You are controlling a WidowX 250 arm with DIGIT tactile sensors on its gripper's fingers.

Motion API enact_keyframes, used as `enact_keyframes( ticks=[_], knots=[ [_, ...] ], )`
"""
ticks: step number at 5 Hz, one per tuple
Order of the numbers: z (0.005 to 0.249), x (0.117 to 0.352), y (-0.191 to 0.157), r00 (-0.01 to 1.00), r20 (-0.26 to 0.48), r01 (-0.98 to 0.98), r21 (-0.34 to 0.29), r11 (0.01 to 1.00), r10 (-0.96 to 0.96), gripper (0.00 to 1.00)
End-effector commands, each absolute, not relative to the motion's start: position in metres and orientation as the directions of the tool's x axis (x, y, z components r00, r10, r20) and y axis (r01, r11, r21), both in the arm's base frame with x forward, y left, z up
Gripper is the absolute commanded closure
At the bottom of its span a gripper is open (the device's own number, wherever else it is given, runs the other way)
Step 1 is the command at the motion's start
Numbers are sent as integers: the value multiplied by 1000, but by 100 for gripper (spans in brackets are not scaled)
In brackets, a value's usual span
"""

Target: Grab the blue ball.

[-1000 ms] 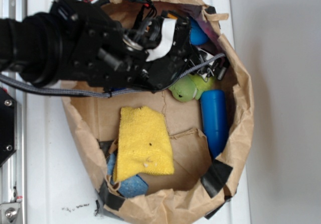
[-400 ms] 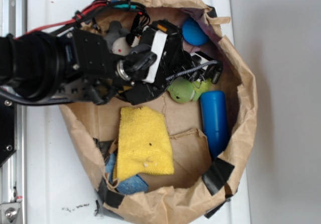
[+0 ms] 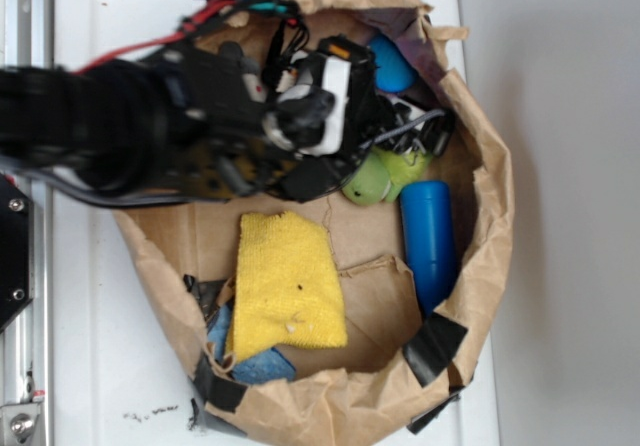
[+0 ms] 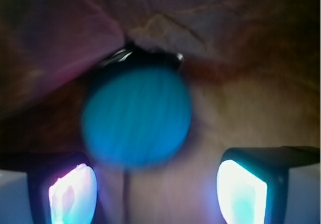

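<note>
Blue ball (image 4: 136, 116) lies at the far right of the paper bag (image 3: 480, 216), against its wall, just ahead of the gripper (image 4: 155, 189), whose jaws stand wide apart, empty.

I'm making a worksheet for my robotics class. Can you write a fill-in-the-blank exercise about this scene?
1. The blue ball lies ahead of the gripper, whose jaws are ____.
2. The towel in the paper bag is ____ in colour.
3. The green plush lies next to the blue ____, which is longer than the ball.

Missing words: open; yellow; cylinder
</note>
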State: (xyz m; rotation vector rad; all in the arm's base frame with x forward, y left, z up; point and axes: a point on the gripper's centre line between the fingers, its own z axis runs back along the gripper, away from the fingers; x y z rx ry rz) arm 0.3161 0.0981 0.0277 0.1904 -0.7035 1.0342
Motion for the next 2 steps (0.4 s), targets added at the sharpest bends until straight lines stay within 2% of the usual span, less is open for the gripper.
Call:
enact_keyframes(
  ticks=[1, 2],
  knots=[
    [38, 330, 93, 251, 635, -848, -221, 483, 731, 0],
    [41, 325, 95, 263, 624, -835, -234, 497, 736, 31]
  ],
)
